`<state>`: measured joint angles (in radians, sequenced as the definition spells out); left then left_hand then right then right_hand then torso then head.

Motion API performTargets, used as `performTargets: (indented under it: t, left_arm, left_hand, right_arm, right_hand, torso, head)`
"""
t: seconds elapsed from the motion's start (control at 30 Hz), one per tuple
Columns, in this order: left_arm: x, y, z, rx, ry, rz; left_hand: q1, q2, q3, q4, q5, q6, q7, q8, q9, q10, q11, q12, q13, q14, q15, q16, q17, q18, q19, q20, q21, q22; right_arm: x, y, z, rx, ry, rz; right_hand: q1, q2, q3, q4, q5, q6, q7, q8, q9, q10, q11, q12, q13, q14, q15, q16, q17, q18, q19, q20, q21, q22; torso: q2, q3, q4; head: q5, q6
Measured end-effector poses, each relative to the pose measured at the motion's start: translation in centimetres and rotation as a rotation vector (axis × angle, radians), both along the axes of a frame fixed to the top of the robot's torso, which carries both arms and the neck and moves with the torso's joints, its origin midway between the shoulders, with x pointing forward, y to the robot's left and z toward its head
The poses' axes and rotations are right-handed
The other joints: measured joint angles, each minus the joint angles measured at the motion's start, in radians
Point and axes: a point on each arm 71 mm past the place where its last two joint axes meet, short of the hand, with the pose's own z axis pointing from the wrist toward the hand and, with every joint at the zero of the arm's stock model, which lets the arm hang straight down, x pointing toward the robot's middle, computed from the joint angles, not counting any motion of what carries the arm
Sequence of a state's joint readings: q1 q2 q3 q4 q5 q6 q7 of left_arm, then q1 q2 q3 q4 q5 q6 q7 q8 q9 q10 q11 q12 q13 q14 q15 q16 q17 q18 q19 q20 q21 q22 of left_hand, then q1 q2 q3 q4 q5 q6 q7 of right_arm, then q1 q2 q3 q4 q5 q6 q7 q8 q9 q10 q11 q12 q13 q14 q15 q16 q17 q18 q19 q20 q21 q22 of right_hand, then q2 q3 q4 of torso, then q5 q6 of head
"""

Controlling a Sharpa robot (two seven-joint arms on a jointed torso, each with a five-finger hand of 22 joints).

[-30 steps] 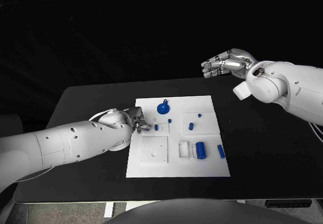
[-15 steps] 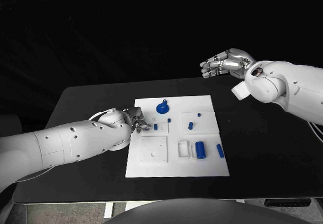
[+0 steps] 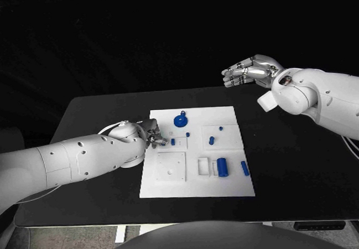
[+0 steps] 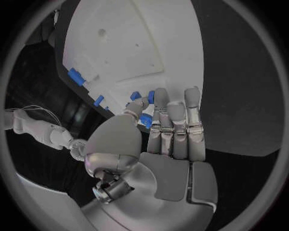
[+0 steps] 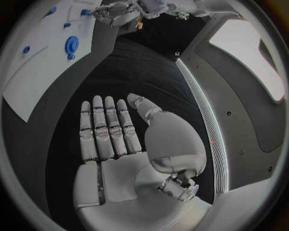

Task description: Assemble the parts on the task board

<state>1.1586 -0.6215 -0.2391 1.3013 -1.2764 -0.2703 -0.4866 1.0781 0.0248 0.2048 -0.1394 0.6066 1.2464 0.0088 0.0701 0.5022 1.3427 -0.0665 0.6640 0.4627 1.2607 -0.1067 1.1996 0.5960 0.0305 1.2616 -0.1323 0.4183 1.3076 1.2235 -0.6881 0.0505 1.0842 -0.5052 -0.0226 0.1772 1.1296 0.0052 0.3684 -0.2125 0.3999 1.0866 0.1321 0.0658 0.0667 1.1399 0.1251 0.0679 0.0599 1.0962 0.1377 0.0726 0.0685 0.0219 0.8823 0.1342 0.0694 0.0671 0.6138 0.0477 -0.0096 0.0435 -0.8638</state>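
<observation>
The left hand (image 3: pixel 150 134) is placed at the left edge of the task board (image 3: pixel 200 184), and a small blue part (image 4: pixel 147 98) is seen at its fingertips (image 4: pixel 158 95); whether it is pinched cannot be told. The part should probably be kept upright and pressed gently. A long blue piece (image 3: pixel 223 167) is lying in a recess. The right hand (image 3: pixel 247 70) is raised, released, and nothing is held.

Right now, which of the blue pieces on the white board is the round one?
The blue disc near the board's far edge; the other blue pieces are small pegs or cylinders.
</observation>
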Motion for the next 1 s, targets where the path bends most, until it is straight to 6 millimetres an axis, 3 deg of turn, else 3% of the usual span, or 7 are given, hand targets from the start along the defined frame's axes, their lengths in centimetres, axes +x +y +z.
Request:
performTargets:
  t: [0.2, 0.4, 0.67, 1.0]
  left_arm:
    - [0.06, 0.13, -0.01, -0.002, 0.000, 0.006]
    - [0.07, 0.19, -0.03, -0.004, 0.000, 0.009]
    - [0.10, 0.28, -0.06, -0.004, -0.001, 0.014]
    - [0.15, 0.38, -0.09, -0.005, -0.003, 0.019]
  left_hand:
    - [0.004, -0.045, -0.021, 0.055, -0.006, 0.005, -0.005, 0.000, -0.029, -0.005, -0.005, 0.004, 0.001, 0.000, 0.000, 0.000, -0.003, 0.000, 0.007, 0.000, -0.012, 0.000]
    - [0.044, -0.083, -0.032, 0.134, -0.011, 0.007, -0.007, -0.001, -0.050, -0.014, -0.007, 0.008, 0.001, 0.000, 0.000, 0.000, -0.007, 0.000, 0.014, 0.000, -0.033, 0.000]
    - [0.044, -0.085, -0.044, 0.164, -0.017, 0.007, -0.007, -0.001, -0.053, -0.016, -0.009, 0.008, 0.001, -0.003, -0.004, 0.000, -0.008, 0.000, 0.015, 0.001, -0.037, 0.000]
    - [0.040, -0.109, -0.059, 0.225, -0.023, 0.010, -0.010, -0.001, -0.058, -0.013, -0.007, 0.014, 0.001, -0.003, -0.004, 0.000, -0.010, 0.000, 0.018, 0.004, -0.041, 0.000]
  right_arm:
    - [-0.01, 0.00, 0.00, 0.001, 0.001, 0.001]
    - [-0.02, 0.01, -0.04, 0.001, 0.003, 0.003]
    - [-0.05, 0.01, -0.11, 0.002, 0.005, 0.004]
    - [-0.09, -0.05, -0.20, 0.002, 0.007, 0.004]
  right_hand:
    - [0.000, 0.000, -0.007, 0.007, 0.012, 0.000, 0.000, 0.000, 0.000, 0.000, 0.000, 0.000, 0.000, 0.000, 0.000, 0.000, 0.000, 0.000, 0.000, 0.000, 0.000, 0.000]
    - [0.000, 0.000, -0.007, 0.007, 0.012, 0.000, 0.000, 0.000, 0.000, 0.000, 0.000, 0.000, 0.000, 0.000, 0.000, 0.000, 0.000, 0.000, 0.000, 0.000, 0.000, 0.000]
    - [0.000, 0.000, -0.010, 0.010, 0.012, 0.000, 0.000, 0.000, 0.000, 0.000, 0.000, 0.000, 0.000, 0.000, 0.000, 0.000, 0.000, 0.000, -0.002, 0.002, 0.000, 0.000]
    - [0.000, 0.000, -0.010, 0.010, 0.012, 0.000, 0.000, 0.000, 0.000, 0.000, 0.000, 0.000, 0.000, 0.000, 0.000, 0.000, 0.000, 0.000, -0.004, 0.004, 0.000, 0.000]
  torso:
    - [0.000, -0.0001, 0.0001]
    - [0.000, 0.0001, 0.0000]
    - [0.000, 0.0001, 0.0000]
    - [0.000, 0.0001, -0.0001]
  head:
    - [0.000, -0.001]
    - [-0.001, -0.002]
    - [-0.003, -0.001]
    - [-0.004, -0.002]
